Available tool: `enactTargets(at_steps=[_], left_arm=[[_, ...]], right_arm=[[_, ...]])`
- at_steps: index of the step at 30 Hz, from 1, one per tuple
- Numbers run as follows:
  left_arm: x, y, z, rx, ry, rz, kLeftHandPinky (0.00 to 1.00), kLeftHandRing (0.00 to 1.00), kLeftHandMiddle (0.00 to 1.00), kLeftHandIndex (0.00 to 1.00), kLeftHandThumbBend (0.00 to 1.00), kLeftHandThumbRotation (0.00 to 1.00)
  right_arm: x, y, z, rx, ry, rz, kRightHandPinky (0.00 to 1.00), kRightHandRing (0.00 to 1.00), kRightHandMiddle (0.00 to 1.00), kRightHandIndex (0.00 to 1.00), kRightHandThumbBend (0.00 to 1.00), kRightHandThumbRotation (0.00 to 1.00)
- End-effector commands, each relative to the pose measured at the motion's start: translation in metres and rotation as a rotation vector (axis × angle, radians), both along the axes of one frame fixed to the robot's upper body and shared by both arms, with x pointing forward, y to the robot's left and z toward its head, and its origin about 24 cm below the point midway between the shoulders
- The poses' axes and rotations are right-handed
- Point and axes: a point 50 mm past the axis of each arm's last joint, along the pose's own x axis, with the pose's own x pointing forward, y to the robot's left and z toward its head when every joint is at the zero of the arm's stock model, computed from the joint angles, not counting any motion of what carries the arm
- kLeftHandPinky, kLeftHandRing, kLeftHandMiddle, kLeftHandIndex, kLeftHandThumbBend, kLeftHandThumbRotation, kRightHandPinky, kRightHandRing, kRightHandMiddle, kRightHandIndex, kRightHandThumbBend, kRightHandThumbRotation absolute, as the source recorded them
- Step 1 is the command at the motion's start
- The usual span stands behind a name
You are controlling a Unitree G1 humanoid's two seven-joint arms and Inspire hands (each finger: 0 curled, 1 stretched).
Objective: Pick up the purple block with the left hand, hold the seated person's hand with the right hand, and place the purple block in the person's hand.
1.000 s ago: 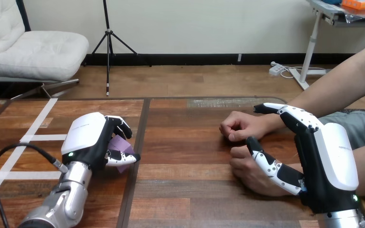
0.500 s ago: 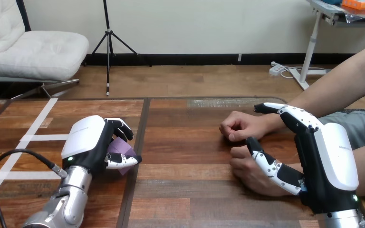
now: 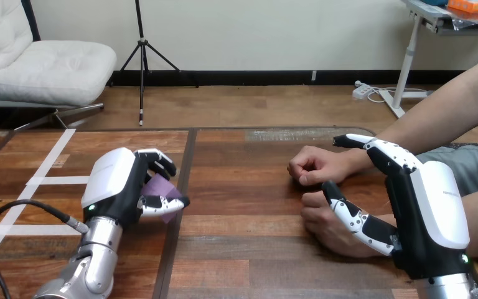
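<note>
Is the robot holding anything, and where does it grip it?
Its left hand holds the purple block, fingers curled over its top and thumb across its lower edge. The right hand is open beside the person's hands, gripping nothing.

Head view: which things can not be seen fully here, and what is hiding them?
Purple block: mostly covered by the left hand curled round it; its shape is unclear.
Person's nearer hand: partly behind the right hand; contact between them cannot be told.
Person's arms: cut off by the right edge.
</note>
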Motion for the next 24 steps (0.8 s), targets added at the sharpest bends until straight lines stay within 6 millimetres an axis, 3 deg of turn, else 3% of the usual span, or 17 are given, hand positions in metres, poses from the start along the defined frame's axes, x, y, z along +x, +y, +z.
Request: enactTargets(at_steps=[1, 11, 24], left_arm=[[0.013, -0.009, 0.020, -0.067, -0.106, -0.004, 0.43, 0.48, 0.53, 0.54, 0.61, 0.00], [0.017, -0.017, 0.025, -0.116, -0.131, -0.011, 0.43, 0.47, 0.53, 0.54, 0.62, 0.00], [0.020, -0.027, 0.031, -0.179, -0.169, -0.028, 0.42, 0.46, 0.52, 0.54, 0.64, 0.00]], right_arm=[[0.005, -0.005, 0.022, -0.037, -0.067, -0.006, 0.78, 0.79, 0.78, 0.75, 0.42, 0.34], [0.006, -0.012, 0.027, -0.095, -0.004, -0.026, 0.78, 0.80, 0.80, 0.78, 0.47, 0.35], [0.006, -0.024, 0.034, -0.180, 0.079, -0.052, 0.82, 0.84, 0.84, 0.83, 0.54, 0.29]])
